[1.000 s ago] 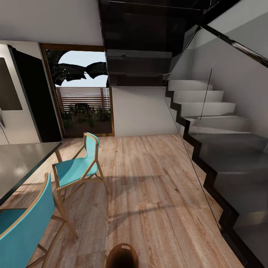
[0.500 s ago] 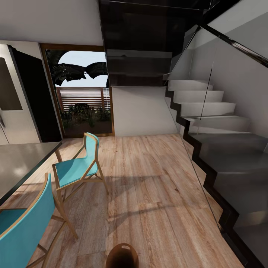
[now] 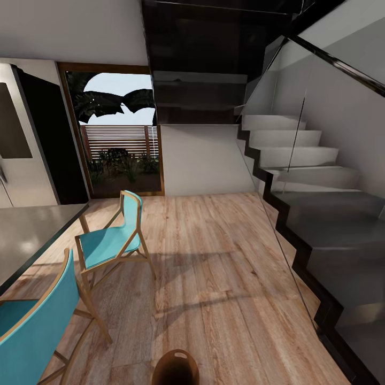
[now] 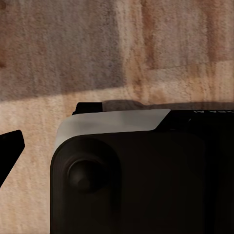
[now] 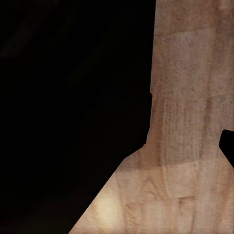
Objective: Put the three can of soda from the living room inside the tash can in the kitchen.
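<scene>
The tash can (image 3: 175,368), a round brown bin with a slot handle near its rim, stands on the wood floor at the very bottom middle of the head view. The orange cans of soda are out of view. In the left wrist view one black fingertip (image 4: 9,146) of my left gripper pokes in at the edge, beside the robot's dark base (image 4: 131,180) over the floor. In the right wrist view one black fingertip (image 5: 228,148) of my right gripper sits at the opposite edge beside a large dark shape. Nothing lies between the fingers of either gripper.
A stainless fridge (image 3: 21,139) stands at far left. A grey table (image 3: 27,235) with two turquoise chairs (image 3: 109,240) is at left. A glass-railed staircase (image 3: 315,214) runs along the right. A wood-framed glass door (image 3: 120,144) is straight ahead across the wood floor (image 3: 224,267).
</scene>
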Available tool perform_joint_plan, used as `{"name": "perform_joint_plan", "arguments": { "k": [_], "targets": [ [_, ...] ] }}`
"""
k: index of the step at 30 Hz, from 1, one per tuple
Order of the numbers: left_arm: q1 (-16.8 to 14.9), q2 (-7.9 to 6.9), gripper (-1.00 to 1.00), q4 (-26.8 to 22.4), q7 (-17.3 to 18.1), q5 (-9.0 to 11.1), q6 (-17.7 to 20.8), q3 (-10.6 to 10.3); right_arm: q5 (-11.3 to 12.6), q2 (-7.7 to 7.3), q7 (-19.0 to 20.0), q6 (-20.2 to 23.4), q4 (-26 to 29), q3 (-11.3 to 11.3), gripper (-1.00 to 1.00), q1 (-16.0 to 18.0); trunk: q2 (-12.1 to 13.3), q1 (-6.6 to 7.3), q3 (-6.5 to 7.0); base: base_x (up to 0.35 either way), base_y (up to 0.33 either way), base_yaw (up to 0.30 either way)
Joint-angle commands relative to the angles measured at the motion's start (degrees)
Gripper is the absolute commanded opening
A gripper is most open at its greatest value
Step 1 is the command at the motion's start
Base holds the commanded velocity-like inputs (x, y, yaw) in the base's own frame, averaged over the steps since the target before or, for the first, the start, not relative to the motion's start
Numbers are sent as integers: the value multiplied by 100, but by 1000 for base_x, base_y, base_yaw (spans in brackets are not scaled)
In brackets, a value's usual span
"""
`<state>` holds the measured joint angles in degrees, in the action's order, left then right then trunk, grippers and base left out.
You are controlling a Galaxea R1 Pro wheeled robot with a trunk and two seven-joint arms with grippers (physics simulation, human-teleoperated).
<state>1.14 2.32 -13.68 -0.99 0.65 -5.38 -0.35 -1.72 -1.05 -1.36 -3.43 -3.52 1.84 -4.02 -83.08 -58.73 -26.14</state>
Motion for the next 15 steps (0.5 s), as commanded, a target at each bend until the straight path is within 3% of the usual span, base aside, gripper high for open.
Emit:
{"name": "perform_joint_plan", "arguments": {
  "k": [1,15],
  "targets": [
    [0,0,100,0,0,0,0,0,0,0,0,0,0,0,100,0,0,0,0,0,0,0],
    [0,0,100,0,0,0,0,0,0,0,0,0,0,0,100,0,0,0,0,0,0,0]
  ]
}}
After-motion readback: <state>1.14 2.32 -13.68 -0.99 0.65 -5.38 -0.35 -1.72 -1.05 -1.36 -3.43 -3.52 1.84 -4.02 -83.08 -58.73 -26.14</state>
